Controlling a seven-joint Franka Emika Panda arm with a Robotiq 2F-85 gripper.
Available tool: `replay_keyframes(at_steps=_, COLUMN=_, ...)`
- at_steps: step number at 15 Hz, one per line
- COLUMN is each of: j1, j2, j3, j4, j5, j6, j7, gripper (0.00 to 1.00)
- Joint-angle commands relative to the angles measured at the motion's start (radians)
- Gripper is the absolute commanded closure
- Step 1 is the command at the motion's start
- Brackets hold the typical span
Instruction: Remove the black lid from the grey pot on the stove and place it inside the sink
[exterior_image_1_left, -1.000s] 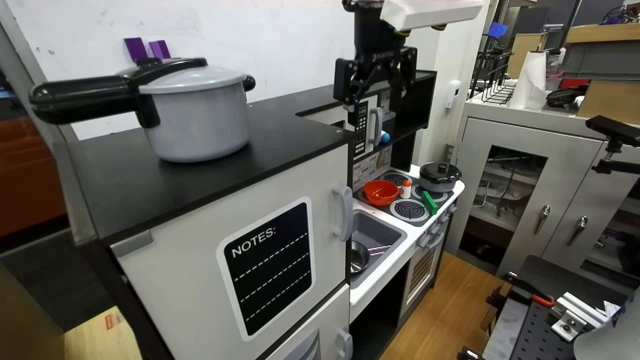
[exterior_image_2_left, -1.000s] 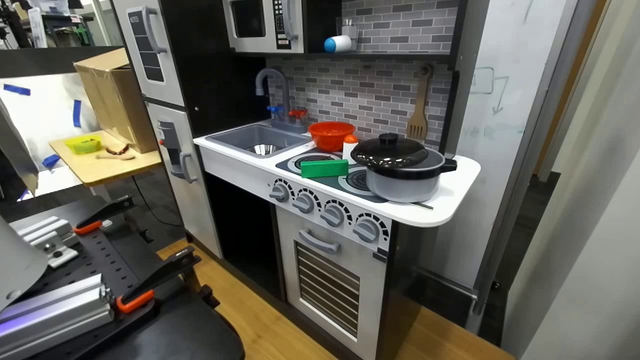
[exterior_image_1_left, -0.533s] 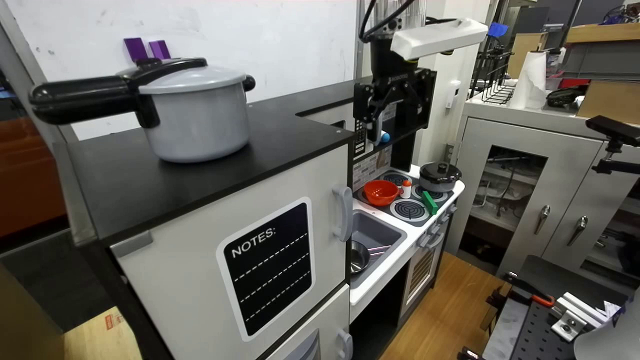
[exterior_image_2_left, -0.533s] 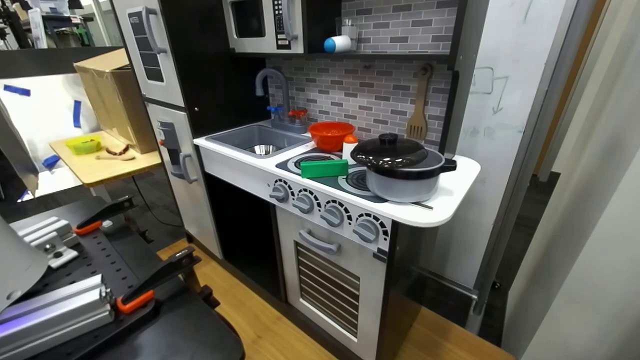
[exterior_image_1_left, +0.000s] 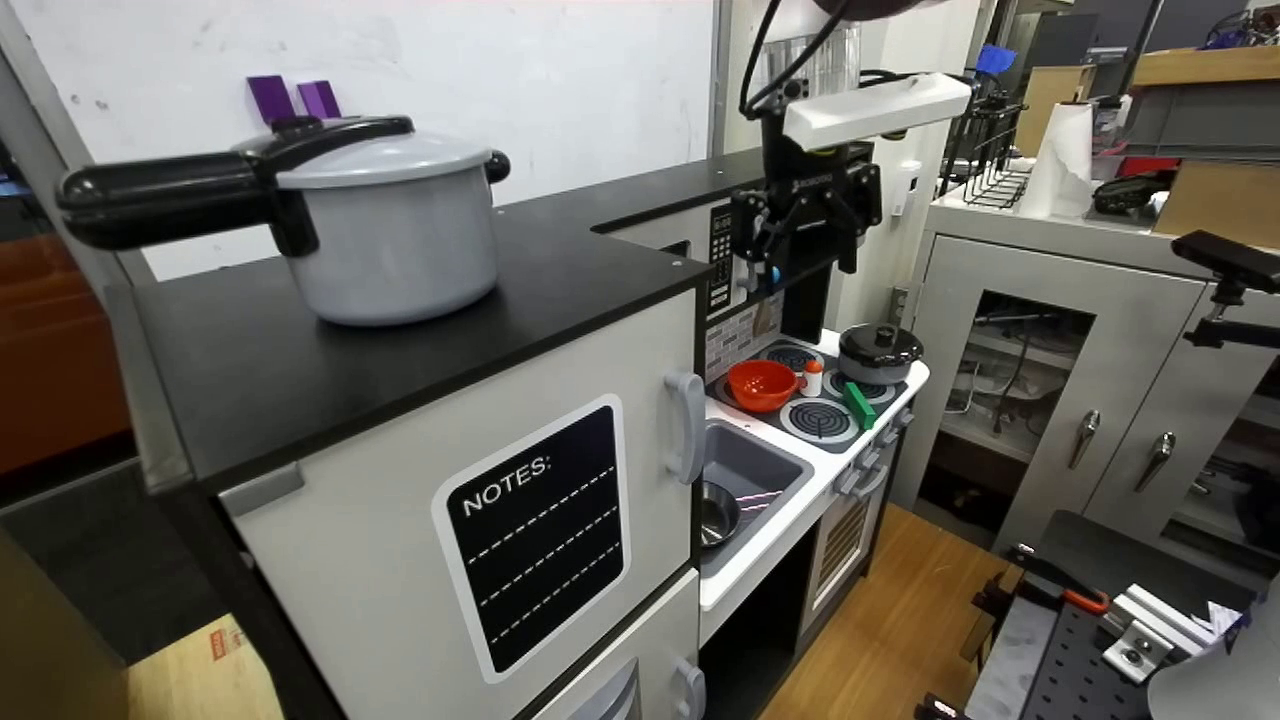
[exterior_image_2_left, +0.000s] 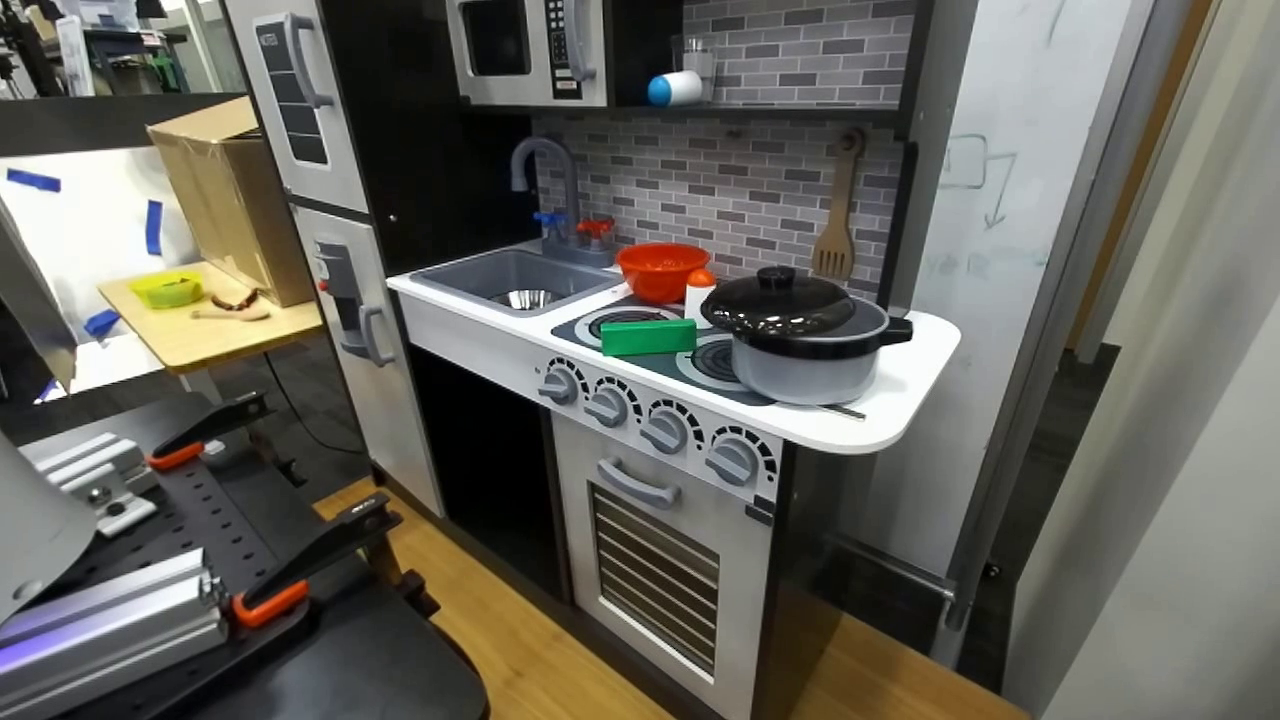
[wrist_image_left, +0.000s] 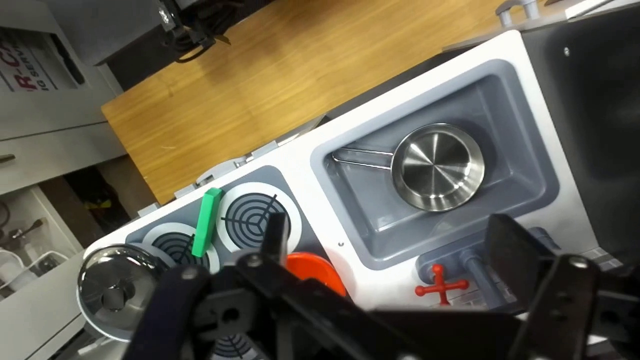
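Claw (exterior_image_1_left: 803, 268): one, released, spread wide; below it, one black lid (exterior_image_2_left: 780, 306) on one grey pot (exterior_image_2_left: 800, 372) on the stove (exterior_image_1_left: 820, 420); one sink (wrist_image_left: 375, 197) containing one steel pan (wrist_image_left: 435, 167); one red bowl (exterior_image_2_left: 660, 275); one green block (exterior_image_2_left: 650, 338).

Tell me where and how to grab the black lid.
Probably by its knob, from straight above: that stands up at the middle of the lid, its sides exposed. The lid sits off-centre on the pot, so a sideways push might tip it.
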Motion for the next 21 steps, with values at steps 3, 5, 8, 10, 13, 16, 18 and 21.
replay_keyframes(at_steps=3, j1=0.007, j2=0.001, j3=-0.003, j4=-0.013, j5=-0.001, j6=-0.005, j7=0.052, gripper=0.00)
replay_keyframes(at_steps=5, j1=0.012, j2=0.001, j3=0.004, j4=-0.013, j5=-0.001, j6=-0.005, j7=0.079, gripper=0.00)
replay_keyframes(at_steps=8, j1=0.012, j2=0.001, j3=0.004, j4=-0.013, j5=-0.001, j6=-0.005, j7=0.083, gripper=0.00)
replay_keyframes(at_steps=10, j1=0.012, j2=0.001, j3=0.004, j4=-0.013, j5=-0.001, j6=-0.005, j7=0.083, gripper=0.00)
replay_keyframes(at_steps=13, j1=0.008, j2=0.012, j3=-0.001, j4=-0.003, j5=0.005, j6=0.000, j7=0.087, gripper=0.00)
replay_keyframes(at_steps=16, j1=-0.026, j2=0.059, j3=-0.043, j4=0.037, j5=0.002, j6=-0.005, j7=0.084, gripper=0.00)
replay_keyframes(at_steps=18, j1=-0.062, j2=0.083, j3=-0.088, j4=0.050, j5=-0.019, j6=-0.013, j7=0.087, gripper=0.00)
replay_keyframes(at_steps=21, j1=-0.115, j2=0.125, j3=-0.161, j4=0.084, j5=-0.053, j6=-0.018, j7=0.084, gripper=0.00)
